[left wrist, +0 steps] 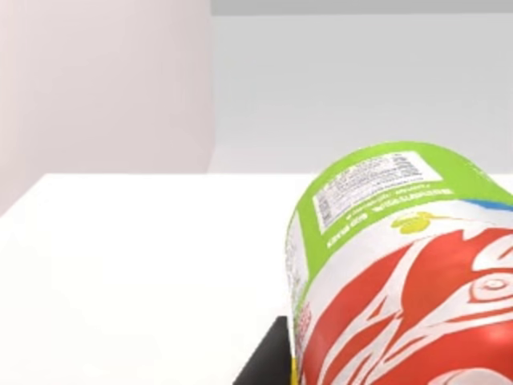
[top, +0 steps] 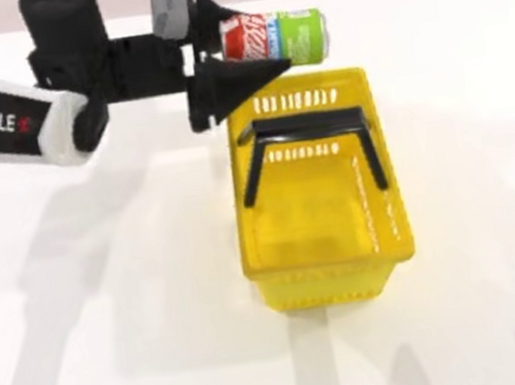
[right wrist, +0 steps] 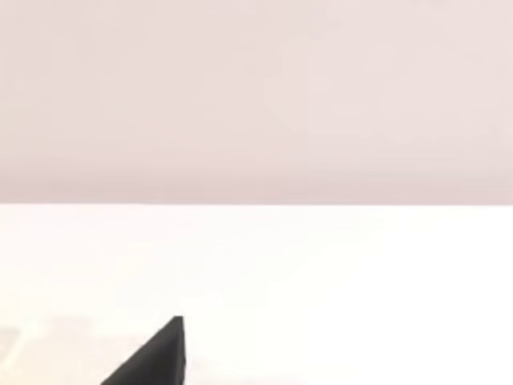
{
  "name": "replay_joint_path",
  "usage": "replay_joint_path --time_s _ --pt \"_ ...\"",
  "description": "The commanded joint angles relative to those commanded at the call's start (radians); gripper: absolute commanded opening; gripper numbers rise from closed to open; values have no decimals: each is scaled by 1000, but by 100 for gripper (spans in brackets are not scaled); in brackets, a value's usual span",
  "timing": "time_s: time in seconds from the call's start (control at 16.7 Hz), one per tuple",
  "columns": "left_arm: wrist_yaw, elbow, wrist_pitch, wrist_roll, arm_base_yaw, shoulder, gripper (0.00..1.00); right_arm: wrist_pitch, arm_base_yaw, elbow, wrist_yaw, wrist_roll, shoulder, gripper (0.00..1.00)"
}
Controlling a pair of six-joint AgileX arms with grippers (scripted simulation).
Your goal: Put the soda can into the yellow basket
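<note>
My left gripper (top: 247, 44) is shut on the soda can (top: 289, 36) and holds it on its side in the air, red end toward the wrist and green end pointing right. In the top view the can sits just over the far rim of the yellow basket (top: 393, 184). The basket stands at the table's middle with its black handle (top: 306, 124) folded across the far half. In the left wrist view the can (left wrist: 385, 241) fills the lower right of the picture beside one black fingertip (left wrist: 268, 361). The right arm is out of the top view. Its wrist view shows one fingertip (right wrist: 164, 357) with nothing beside it.
White table (top: 110, 297) lies bare to the left and right of the basket. A pale wall (right wrist: 256, 96) runs along the table's far edge. The left arm's white link (top: 11, 120) reaches in from the upper left.
</note>
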Motion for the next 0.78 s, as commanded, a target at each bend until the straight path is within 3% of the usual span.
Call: replay_joint_path --time_s 0.18,0.48,0.78 --pt "-1 -33 100 -2 7 67 0 0 0 0 0 0 0 100" --pt "-1 -39 115 -2 8 78 0 0 0 0 0 0 0 100" --pt "-1 -39 115 -2 8 78 38 0 0 0 0 0 0 100"
